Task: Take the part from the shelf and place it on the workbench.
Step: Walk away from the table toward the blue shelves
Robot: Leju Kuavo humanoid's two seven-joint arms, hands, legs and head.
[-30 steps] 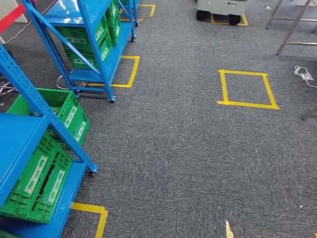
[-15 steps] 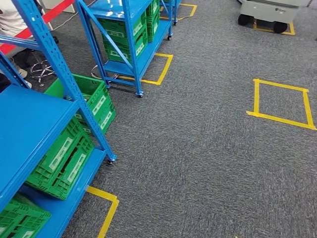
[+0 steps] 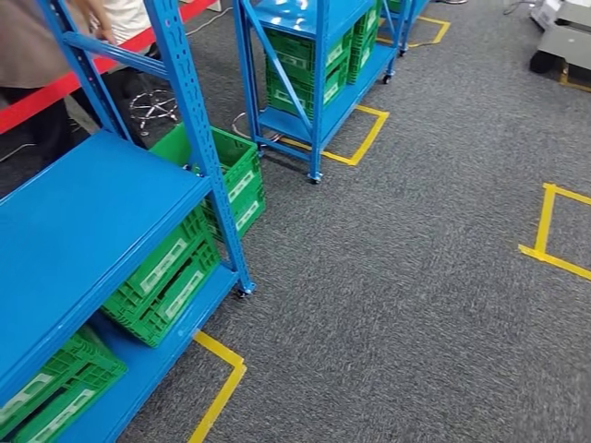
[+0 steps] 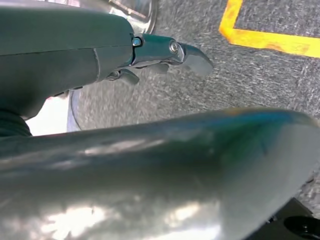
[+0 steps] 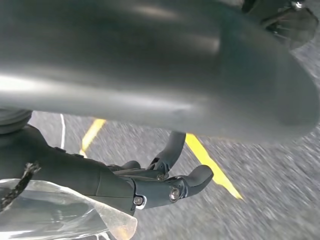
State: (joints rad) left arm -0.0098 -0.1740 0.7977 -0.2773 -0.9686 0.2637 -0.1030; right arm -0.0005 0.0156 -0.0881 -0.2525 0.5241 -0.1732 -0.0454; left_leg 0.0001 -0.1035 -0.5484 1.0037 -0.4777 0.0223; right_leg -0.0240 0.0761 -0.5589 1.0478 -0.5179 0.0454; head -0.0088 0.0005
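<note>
Beside the near blue shelf (image 3: 90,231), grey carpet (image 3: 391,277) with yellow tape marks (image 3: 216,388).
Under that shelf's bare top board sit green crates (image 3: 167,277); another crate (image 3: 236,175) stands on the floor behind it; a second shelf (image 3: 314,65) stands beyond; left hand (image 4: 113,55) and right hand (image 5: 124,185) hang over carpet, fingers apart, holding nothing; which item is the part, I cannot tell.

Near shelf (image 3: 83,221) cut off at left + bottom edges; lowest green crate (image 3: 49,392) cut at corner. Person (image 3: 42,46) behind rack cropped by top edge, partly behind blue uprights. Grey machine (image 3: 564,37) cut off top right. Left hand (image 4: 166,50): thumb blurred, covers much of pic. Right hand (image 5: 166,182): motion-blurred floor; clear plastic (image 5: 56,215) near it, can't tell if held
</note>
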